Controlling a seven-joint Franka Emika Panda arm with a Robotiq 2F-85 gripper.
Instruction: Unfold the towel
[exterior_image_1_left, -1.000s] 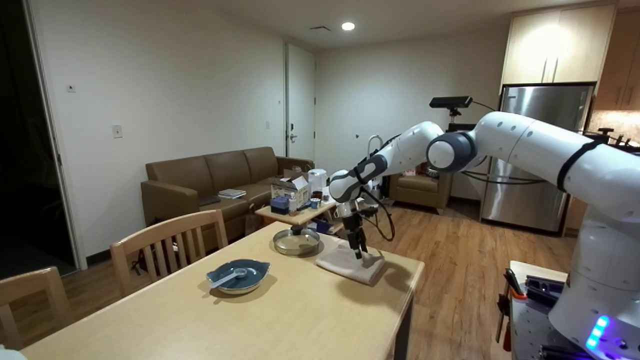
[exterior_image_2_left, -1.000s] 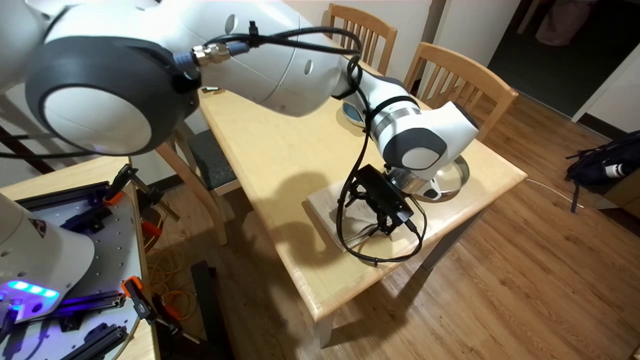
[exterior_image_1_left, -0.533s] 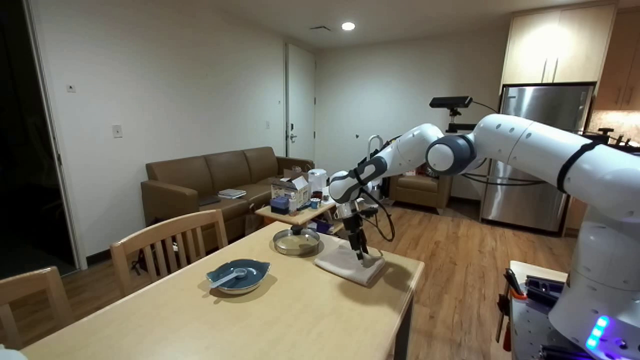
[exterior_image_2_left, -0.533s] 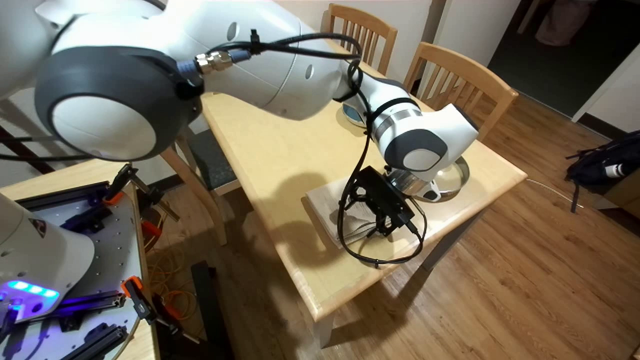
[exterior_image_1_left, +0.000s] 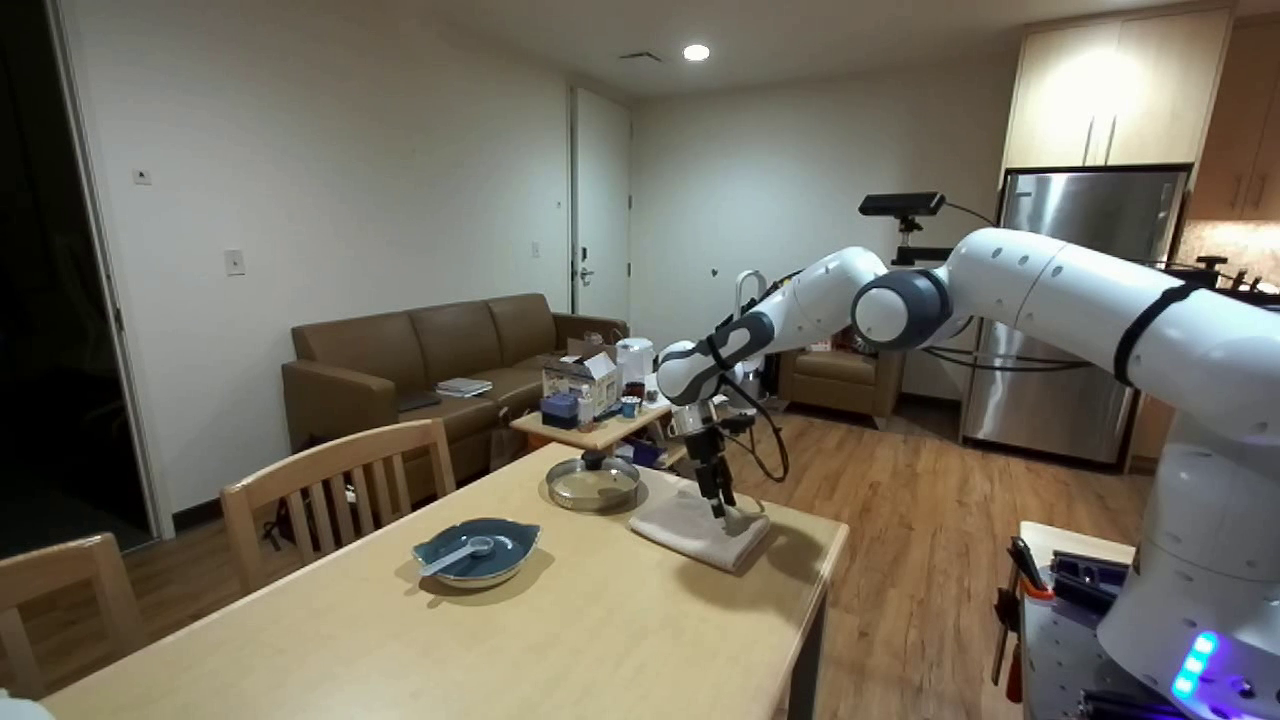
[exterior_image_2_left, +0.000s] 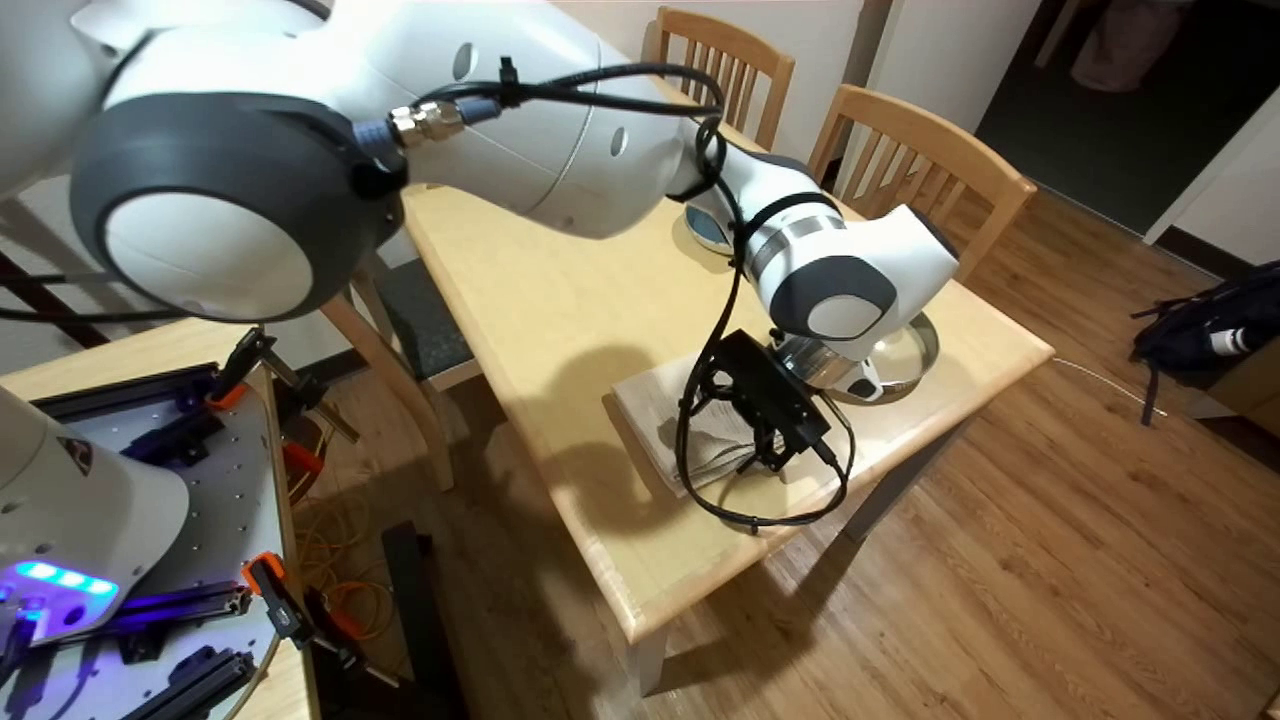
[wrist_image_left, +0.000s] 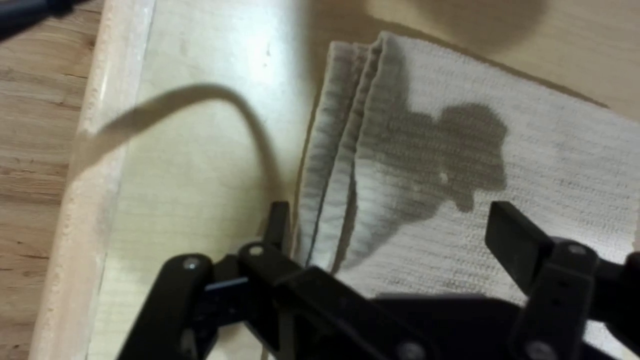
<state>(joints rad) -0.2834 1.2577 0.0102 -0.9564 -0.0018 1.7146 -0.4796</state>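
The off-white towel lies folded in layers near a corner of the wooden table, in both exterior views. In the wrist view the towel shows stacked folds along its left edge, with narrow gaps between layers. My gripper points down over that folded edge, open, with nothing clamped. Its left finger stands just outside the edge, over bare table; the right finger is over the top layer. Whether either fingertip touches cloth or table I cannot tell. In an exterior view the gripper is low over the towel.
A round pan with a glass lid stands close beside the towel. Farther along the table is a blue dish with a spoon resting in it. Chairs line one side. The table edge runs near the folded edge.
The arm's elbow has sunk slightly since a second ago. The towel has shifted a little and its folded edge lies slightly differently. Over the last half second almost nothing has moved.
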